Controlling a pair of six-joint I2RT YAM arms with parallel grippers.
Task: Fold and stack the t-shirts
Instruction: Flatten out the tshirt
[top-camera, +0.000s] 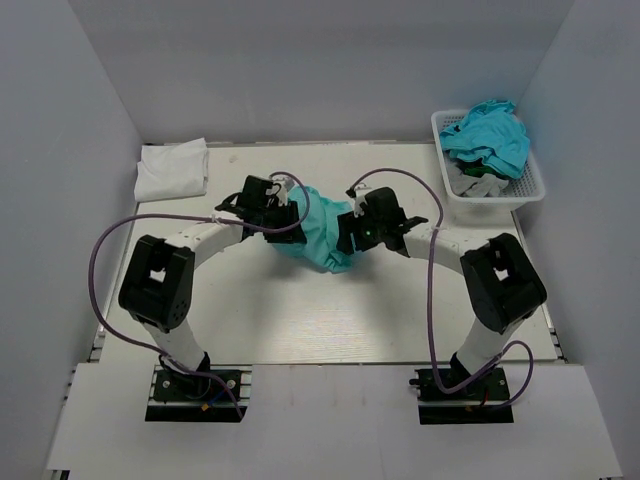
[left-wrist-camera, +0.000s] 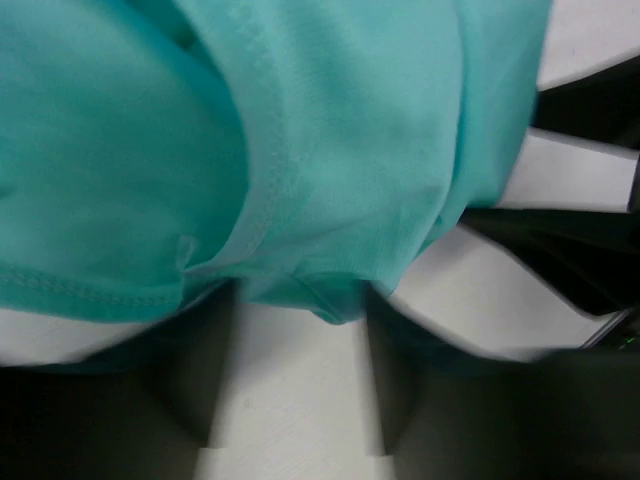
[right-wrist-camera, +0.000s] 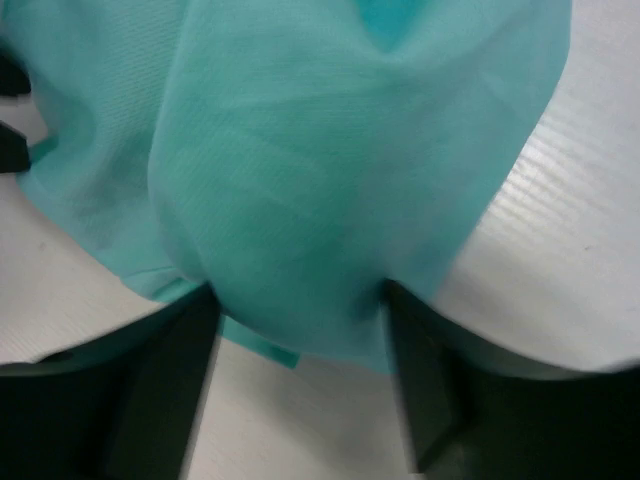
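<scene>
A mint sea-green t-shirt (top-camera: 318, 232) lies bunched up mid-table between my two grippers. My left gripper (top-camera: 290, 208) is at its left edge and my right gripper (top-camera: 345, 232) at its right edge. In the left wrist view the left gripper (left-wrist-camera: 300, 300) is open, and a hemmed fold of the shirt (left-wrist-camera: 330, 150) hangs down to its fingertips. In the right wrist view the right gripper (right-wrist-camera: 300, 300) is open wide, and the shirt (right-wrist-camera: 300, 150) bulges into the gap between its fingers. A folded white t-shirt (top-camera: 172, 168) lies at the back left.
A white lattice basket (top-camera: 495, 199) stands at the back right, holding turquoise-blue t-shirts (top-camera: 488, 135) that spill over its rim. Grey walls close in the table on three sides. Purple cables loop over both arms.
</scene>
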